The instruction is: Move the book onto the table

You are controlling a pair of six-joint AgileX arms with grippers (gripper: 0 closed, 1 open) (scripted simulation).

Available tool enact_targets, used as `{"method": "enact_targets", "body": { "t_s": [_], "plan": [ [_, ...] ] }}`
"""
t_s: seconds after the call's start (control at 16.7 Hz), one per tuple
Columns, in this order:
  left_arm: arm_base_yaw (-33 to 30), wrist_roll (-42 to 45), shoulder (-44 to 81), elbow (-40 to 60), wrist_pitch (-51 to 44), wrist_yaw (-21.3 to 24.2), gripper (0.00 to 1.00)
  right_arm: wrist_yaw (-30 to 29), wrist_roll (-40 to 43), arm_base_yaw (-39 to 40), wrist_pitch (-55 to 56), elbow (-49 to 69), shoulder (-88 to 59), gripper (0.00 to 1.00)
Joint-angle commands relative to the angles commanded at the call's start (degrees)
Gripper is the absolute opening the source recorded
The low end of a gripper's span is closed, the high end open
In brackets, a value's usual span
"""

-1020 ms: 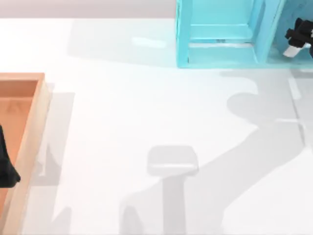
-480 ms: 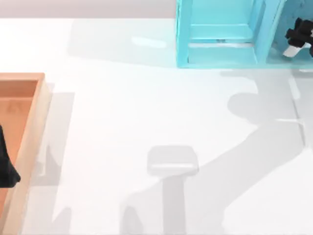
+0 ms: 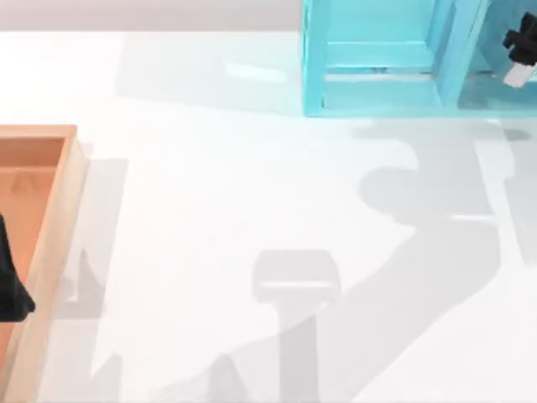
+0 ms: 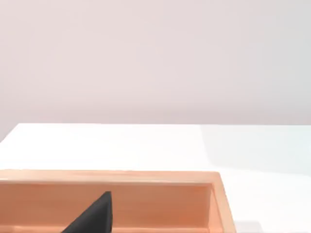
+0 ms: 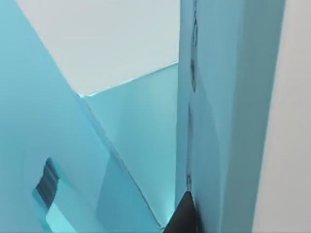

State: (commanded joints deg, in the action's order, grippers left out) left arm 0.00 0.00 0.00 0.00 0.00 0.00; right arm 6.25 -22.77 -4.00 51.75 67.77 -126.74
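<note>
While most of the table (image 3: pixel 210 193) lies bare and white, its room is bounded on two sides. The orange-brown tray (image 3: pixel 60 210) runs along the left edge, and the cyan shelf unit (image 3: pixel 312 59) stands at the far right corner. Between the tray's rim and the shelf's front edge the surface is open, marked only by grey shadows.

Our right gripper (image 3: pixel 520 52) is up at the shelf's right-hand compartment, against the top view's right border, with a dark body and a white part below it. In the right wrist view its dark tip (image 5: pixel 182 216) sits close beside a tall cyan upright panel, with a slanted paler panel just next to it. We cannot tell whether this gripper is open, closed or gripping anything. We cannot pick out the book with certainty among those cyan and teal surfaces. It is not lying on the open table.

Our left gripper (image 3: pixel 12 290) is parked over the tray at the left edge. In the left wrist view its dark tip (image 4: pixel 95 216) hangs above the tray's floor, near the tray's far wall (image 4: pixel 112 177). Its state we cannot tell either.

Against the picture of half a second ago, the right gripper has shifted slightly farther into the shelf and toward the right border. Its broad shadow on the table has slid leftward. The left arm, tray and shelf lie as they did.
</note>
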Motion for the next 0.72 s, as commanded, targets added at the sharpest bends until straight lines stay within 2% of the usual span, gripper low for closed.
{"method": "enact_targets", "body": {
  "t_s": [0.72],
  "plan": [
    [0.0, 0.0, 0.0, 0.0, 0.0, 0.0, 1.00, 2.2, 0.1, -1.2, -28.4, -23.1, 51.8, 0.00]
  ]
}}
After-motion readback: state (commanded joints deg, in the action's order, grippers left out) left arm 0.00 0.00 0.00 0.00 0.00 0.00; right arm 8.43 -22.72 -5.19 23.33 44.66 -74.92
